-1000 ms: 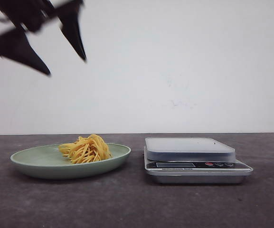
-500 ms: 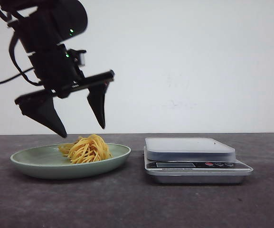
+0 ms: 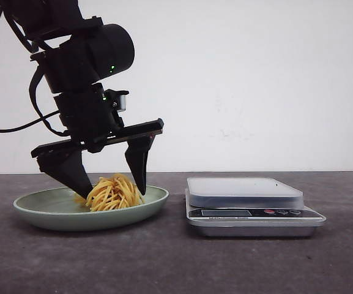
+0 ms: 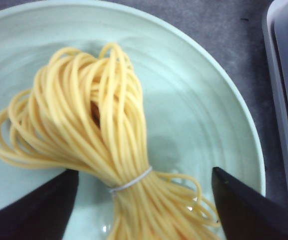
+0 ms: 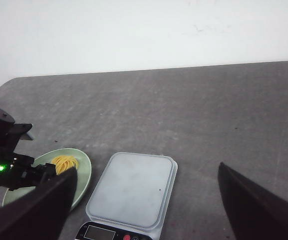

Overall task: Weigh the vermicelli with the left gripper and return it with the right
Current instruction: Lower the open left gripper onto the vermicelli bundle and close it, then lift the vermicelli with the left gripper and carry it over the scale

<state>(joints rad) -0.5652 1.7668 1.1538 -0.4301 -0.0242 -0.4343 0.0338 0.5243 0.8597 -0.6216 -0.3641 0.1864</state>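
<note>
The vermicelli [image 3: 113,193] is a yellow-orange nest of noodle strands tied with a thin white band, lying on the pale green plate [image 3: 48,211]. It fills the left wrist view [image 4: 94,135] and shows small in the right wrist view [image 5: 65,162]. My left gripper [image 3: 112,187] is open and low over the plate, one finger on each side of the nest [image 4: 144,195]. I cannot tell whether the fingers touch it. The scale [image 3: 249,205] stands right of the plate, its platform bare [image 5: 134,187]. My right gripper [image 5: 146,210] is open and empty, high above the scale.
The plate and scale sit on a dark grey tabletop [image 3: 176,263] before a white wall. The scale's display and red button face the front edge. The left arm's body [image 3: 84,67] stands above the plate's left half.
My left gripper has come down from the upper left and moved right. Its open fingers now straddle the vermicelli on the plate. The vermicelli, plate and scale have not moved.
</note>
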